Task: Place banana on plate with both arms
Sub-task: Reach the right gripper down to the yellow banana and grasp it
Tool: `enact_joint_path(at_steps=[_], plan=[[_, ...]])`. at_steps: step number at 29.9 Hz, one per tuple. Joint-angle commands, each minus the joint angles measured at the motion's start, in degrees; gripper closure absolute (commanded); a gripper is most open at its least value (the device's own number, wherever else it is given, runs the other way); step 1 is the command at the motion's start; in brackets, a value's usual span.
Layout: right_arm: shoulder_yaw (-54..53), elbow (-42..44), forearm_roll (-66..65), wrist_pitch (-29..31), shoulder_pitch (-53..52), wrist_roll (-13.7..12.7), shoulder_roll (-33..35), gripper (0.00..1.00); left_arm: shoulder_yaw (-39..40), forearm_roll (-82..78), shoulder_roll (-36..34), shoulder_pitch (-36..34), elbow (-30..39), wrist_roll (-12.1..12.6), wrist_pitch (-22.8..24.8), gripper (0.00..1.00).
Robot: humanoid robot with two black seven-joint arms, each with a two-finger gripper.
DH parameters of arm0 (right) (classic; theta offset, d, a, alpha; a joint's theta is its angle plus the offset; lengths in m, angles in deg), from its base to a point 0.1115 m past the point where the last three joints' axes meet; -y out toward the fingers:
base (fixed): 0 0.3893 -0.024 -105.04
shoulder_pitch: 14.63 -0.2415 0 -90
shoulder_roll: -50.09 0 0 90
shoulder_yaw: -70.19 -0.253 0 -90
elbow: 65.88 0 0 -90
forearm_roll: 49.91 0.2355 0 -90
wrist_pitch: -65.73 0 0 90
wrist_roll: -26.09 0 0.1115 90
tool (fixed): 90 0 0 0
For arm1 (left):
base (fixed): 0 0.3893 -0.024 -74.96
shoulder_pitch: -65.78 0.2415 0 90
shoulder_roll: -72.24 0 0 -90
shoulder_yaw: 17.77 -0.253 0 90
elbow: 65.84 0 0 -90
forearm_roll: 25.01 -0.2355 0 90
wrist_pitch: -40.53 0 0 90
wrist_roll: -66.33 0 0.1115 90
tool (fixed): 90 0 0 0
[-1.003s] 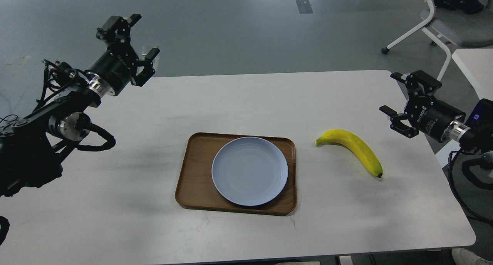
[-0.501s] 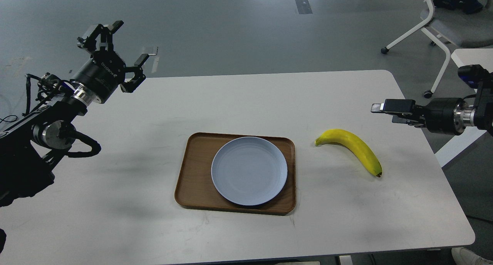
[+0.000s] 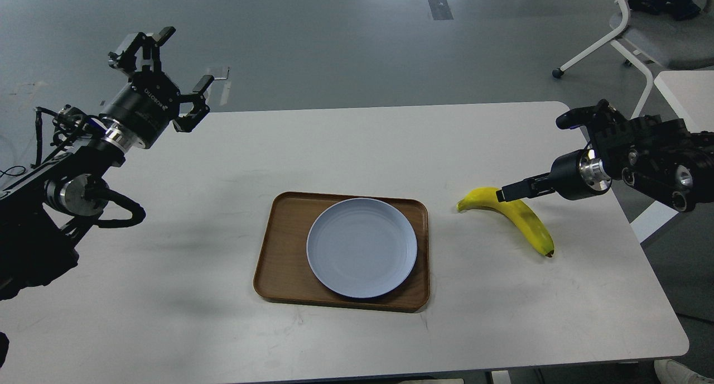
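the banana (image 3: 510,216) lies on the white table (image 3: 223,216) right of the plate (image 3: 361,248) as the right gripper (image 3: 510,193), its spread unreadable edge-on, noses in and could roll it away; left gripper (image 3: 162,66) gapes aloft.

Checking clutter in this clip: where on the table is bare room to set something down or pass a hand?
The table is bare along its far half, down the left between the left hand and the wooden tray, and along the near edge. It is crowded only around the plate on the tray and at the right, where the right hand sits over the banana.
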Motion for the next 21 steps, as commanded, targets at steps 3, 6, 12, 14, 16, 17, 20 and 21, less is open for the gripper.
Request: enact_joint_path(at_steps=[3, 6, 12, 14, 16, 17, 20, 21], plan=[[4.01, 2.45, 0.00, -0.67, 0.49, -0.01, -2.93, 0.01, 0.00, -0.26, 0.04, -0.08, -0.01, 0.14, -0.02, 0.02], [4.28, 2.36, 0.00, -0.67, 0.66, -0.01, -3.11, 0.04, 0.00, -0.35, 0.04, -0.08, -0.01, 0.14, -0.02, 0.02], [6.12, 1.75, 0.09, -1.02, 1.28, -0.01, -3.11, 0.41, -0.09, -0.43, 0.04, -0.08, -0.01, 0.14, -0.02, 0.02], [6.21, 1.75, 0.09, -1.46, 1.63, -0.01, -3.11, 0.54, 0.00, -0.43, 0.04, 0.01, -0.01, 0.23, -0.02, 0.02], [6.21, 1.48, 0.09, -1.82, 2.16, -0.01, -3.02, 0.83, 0.00, -0.43, 0.04, -0.08, -0.01, 0.14, -0.02, 0.02], [6.30, 0.70, 0.09, -1.90, 2.16, -0.01, -2.67, 1.00, -0.09, -0.43, -0.05, -0.08, -0.01, 0.23, -0.02, 0.02], [6.21, -0.97, 0.27, -2.60, 1.28, -0.01, -2.14, 1.00, -0.09, -0.52, -0.05, 0.01, -0.01, 0.23, -0.02, 0.02], [6.21, -1.85, 0.27, -3.13, 0.59, -0.01, -1.45, 1.00, -0.09, -0.52, -0.05, 0.01, -0.01, 0.14, -0.02, 0.02]])
